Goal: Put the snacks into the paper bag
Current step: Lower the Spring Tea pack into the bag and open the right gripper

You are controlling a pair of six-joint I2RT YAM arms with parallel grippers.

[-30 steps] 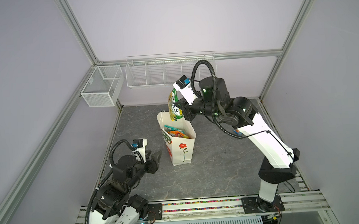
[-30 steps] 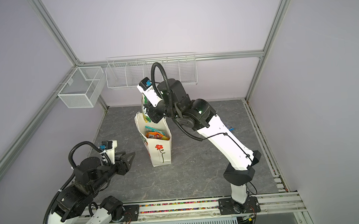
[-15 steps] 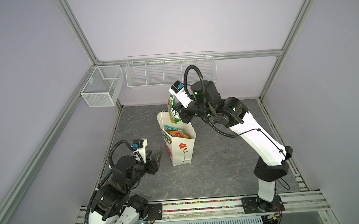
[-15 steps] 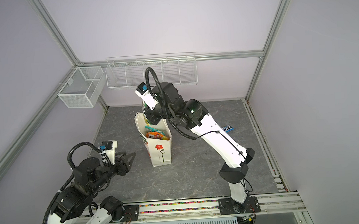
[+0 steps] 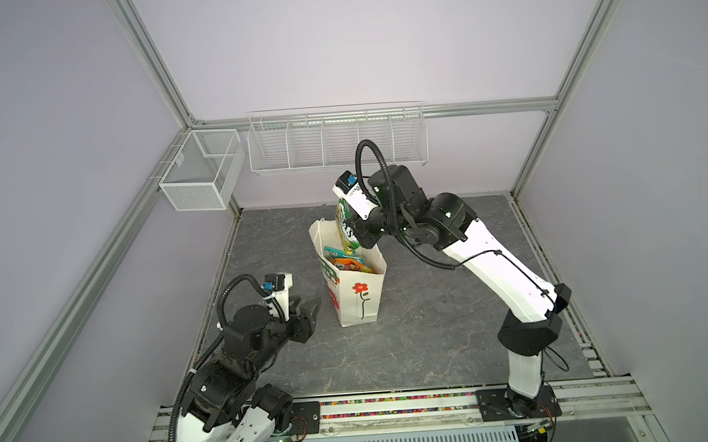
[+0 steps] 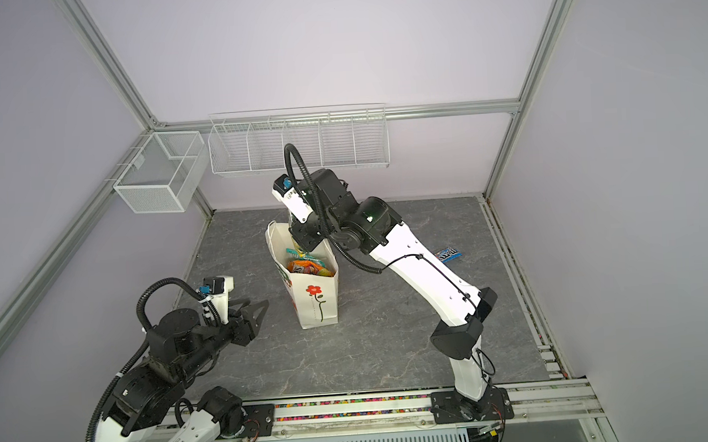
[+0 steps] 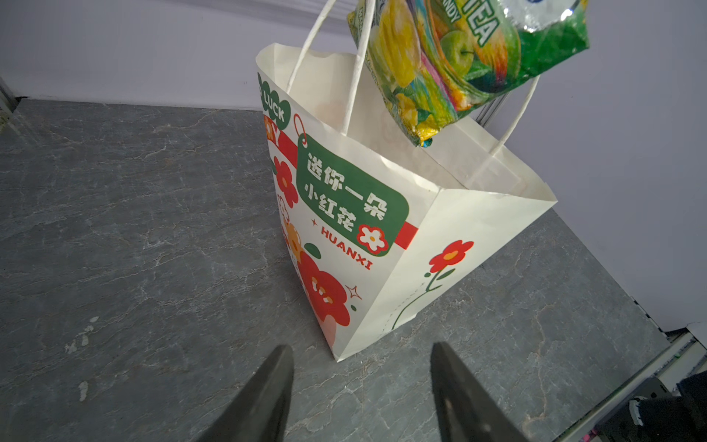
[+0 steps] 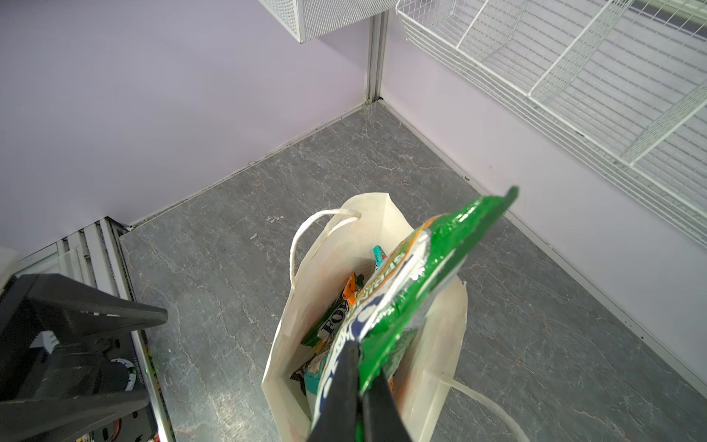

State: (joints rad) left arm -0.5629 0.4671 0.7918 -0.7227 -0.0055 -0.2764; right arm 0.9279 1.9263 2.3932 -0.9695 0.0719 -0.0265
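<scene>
Lilac walls close in a grey marbled desk (image 5: 434, 351), with a mesh basket (image 5: 200, 176) hung on the left wall and a wire rack (image 5: 335, 142) along the back one. Low at the left, the left hand (image 5: 307, 307) hovers over the desk with its jaws about half apart and nothing between them, aimed at the paper bag (image 5: 358, 300) and clear of it. That bag stands upright near the middle of the desk, mouth open, its white cord handles (image 7: 354, 84) standing up. Inside it lie a teal packet (image 5: 337, 251), an orange packet (image 5: 348, 266) and, in the right wrist view, a FOX'S packet (image 8: 329, 325). Just above the mouth the right hand (image 8: 359, 386) is clamped tight on one end of a green-yellow packet (image 5: 346, 226), which hangs with its lower corner at the bag's opening. Farther right, in a top view, a blue M&M's packet (image 6: 447, 254) lies flat on the desk, well apart from the bag
</scene>
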